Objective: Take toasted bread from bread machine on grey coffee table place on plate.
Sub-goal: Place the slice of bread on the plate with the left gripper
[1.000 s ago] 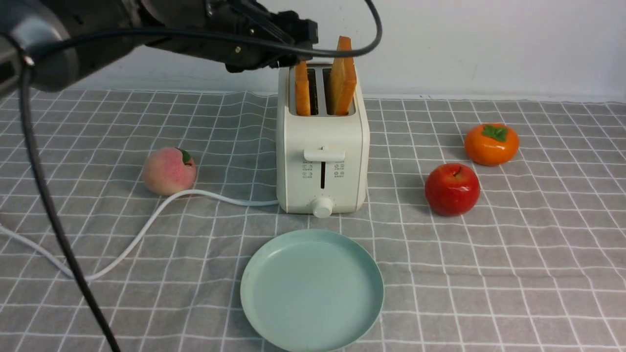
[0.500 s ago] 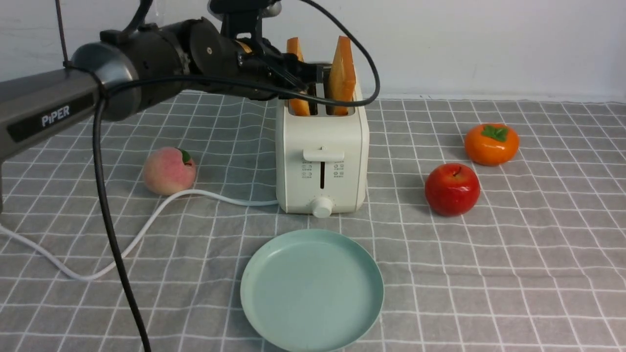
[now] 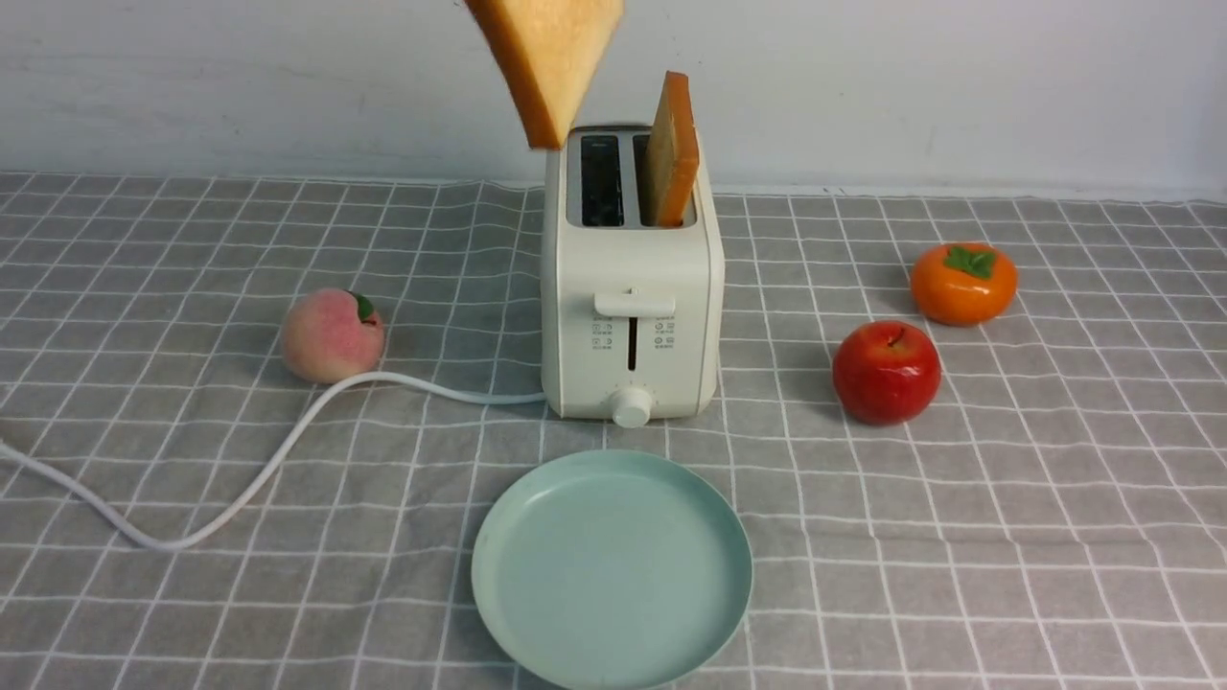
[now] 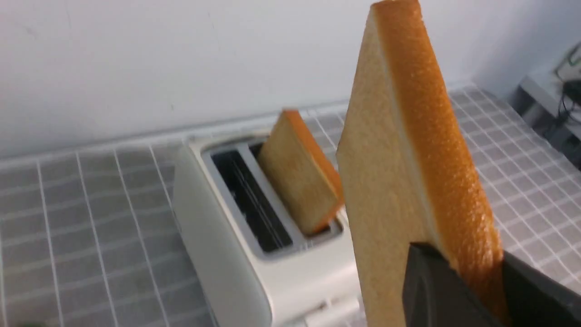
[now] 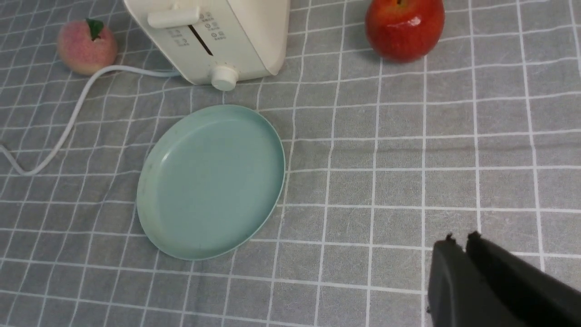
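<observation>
The cream-white bread machine (image 3: pixel 631 287) stands mid-table on the grey coffee table (image 3: pixel 1007 498). Its left slot is empty; one slice of toasted bread (image 3: pixel 671 149) leans in the right slot. The other slice (image 3: pixel 551 57) hangs in the air above the toaster's left side, its top cut off by the frame. In the left wrist view my left gripper (image 4: pixel 472 272) is shut on this slice (image 4: pixel 399 159), with the toaster (image 4: pixel 245 245) below. The mint-green plate (image 3: pixel 611 567) lies bare in front of the toaster. My right gripper (image 5: pixel 460 238) is shut and empty, high over the cloth to the right of the plate (image 5: pixel 211 181).
A peach (image 3: pixel 332 335) lies left of the toaster, with the white cord (image 3: pixel 240 479) curving away past it. A red apple (image 3: pixel 886 371) and an orange persimmon (image 3: pixel 962 281) lie to the right. A white wall runs behind the table.
My left gripper has pulled the left slice up out of its slot and risen out of the front view. The slice now hangs turned, corner down. The right slice has stayed.
</observation>
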You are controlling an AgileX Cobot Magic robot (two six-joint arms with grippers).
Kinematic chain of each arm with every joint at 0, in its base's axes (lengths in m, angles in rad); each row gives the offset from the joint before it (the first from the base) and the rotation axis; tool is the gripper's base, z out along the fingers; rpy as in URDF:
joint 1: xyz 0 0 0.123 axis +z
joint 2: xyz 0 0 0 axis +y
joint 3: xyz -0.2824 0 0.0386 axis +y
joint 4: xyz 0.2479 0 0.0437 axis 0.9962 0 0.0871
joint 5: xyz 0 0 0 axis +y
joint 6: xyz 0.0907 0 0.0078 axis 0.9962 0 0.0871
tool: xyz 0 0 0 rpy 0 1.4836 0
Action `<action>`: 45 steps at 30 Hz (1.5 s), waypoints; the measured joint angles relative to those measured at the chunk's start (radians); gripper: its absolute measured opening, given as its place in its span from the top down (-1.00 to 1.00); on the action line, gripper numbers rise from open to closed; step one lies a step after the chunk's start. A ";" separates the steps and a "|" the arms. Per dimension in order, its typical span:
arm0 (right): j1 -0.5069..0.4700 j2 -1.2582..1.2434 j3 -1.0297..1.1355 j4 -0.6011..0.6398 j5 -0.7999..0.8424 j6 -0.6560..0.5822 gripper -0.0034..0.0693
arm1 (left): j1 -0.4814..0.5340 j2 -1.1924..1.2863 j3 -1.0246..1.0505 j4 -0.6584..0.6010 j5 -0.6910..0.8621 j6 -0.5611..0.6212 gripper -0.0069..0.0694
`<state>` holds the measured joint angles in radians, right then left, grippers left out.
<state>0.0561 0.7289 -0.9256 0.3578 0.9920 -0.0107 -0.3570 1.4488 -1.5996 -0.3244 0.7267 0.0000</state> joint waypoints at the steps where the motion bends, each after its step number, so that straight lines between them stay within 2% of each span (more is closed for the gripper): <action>1: 0.000 0.000 0.000 0.000 -0.002 0.000 0.79 | 0.000 -0.009 0.040 -0.006 0.008 0.000 0.60; 3: 0.000 0.000 0.000 0.000 -0.002 0.000 0.79 | 0.000 -0.014 0.109 -0.025 0.017 -0.008 0.60; 6: 0.000 0.000 0.000 0.000 -0.002 0.000 0.77 | 0.000 -0.006 0.328 -0.179 0.023 0.041 0.60; 11: 0.000 0.000 0.000 0.000 -0.002 0.000 0.75 | 0.000 -0.003 0.575 -0.512 -0.030 0.329 0.60; 15: 0.000 0.000 0.000 0.000 -0.002 0.000 0.73 | 0.000 0.008 0.693 -0.788 -0.101 0.554 0.60; 18: 0.000 0.000 0.000 0.000 -0.002 0.000 0.72 | 0.000 0.044 0.727 -0.934 -0.144 0.644 0.60; 20: 0.000 0.000 0.000 0.000 -0.002 0.000 0.71 | 0.000 0.076 0.732 -0.972 -0.161 0.672 0.60; 28: 0.000 0.000 0.000 0.000 -0.002 0.000 0.68 | 0.000 0.181 0.732 -0.989 -0.180 0.692 0.54; 33: 0.000 0.000 0.000 0.000 -0.002 0.000 0.66 | 0.000 0.198 0.732 -0.929 -0.225 0.694 0.16; 34: 0.000 0.000 0.000 0.000 -0.002 0.000 0.66 | 0.000 0.198 0.732 -0.890 -0.228 0.694 -0.01; 36: 0.000 0.000 0.000 0.000 -0.002 0.000 0.65 | 0.000 0.189 0.732 -0.807 -0.237 0.679 -0.20; 37: 0.000 0.000 0.000 0.000 -0.002 0.000 0.65 | 0.000 0.188 0.732 -0.798 -0.238 0.674 -0.21; 39: 0.000 0.000 0.000 0.000 -0.008 0.000 0.64 | 0.000 0.142 0.732 -0.681 -0.279 0.581 -0.30; 40: 0.000 0.000 0.000 0.000 -0.008 0.000 0.64 | 0.000 0.138 0.732 -0.672 -0.283 0.574 -0.30; 42: 0.000 0.000 0.000 0.007 -0.038 0.000 0.63 | 0.000 0.076 0.732 -0.548 -0.333 0.496 -0.26; 44: 0.000 0.001 0.000 0.028 -0.071 0.000 0.63 | 0.000 0.040 0.732 -0.482 -0.349 0.454 -0.21; 45: 0.000 0.003 0.000 0.072 -0.117 -0.003 0.62 | 0.000 -0.018 0.732 -0.387 -0.356 0.372 -0.06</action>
<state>0.0561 0.7324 -0.9256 0.4295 0.8751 -0.0141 -0.3570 1.4309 -0.8679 -0.7113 0.3710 0.3720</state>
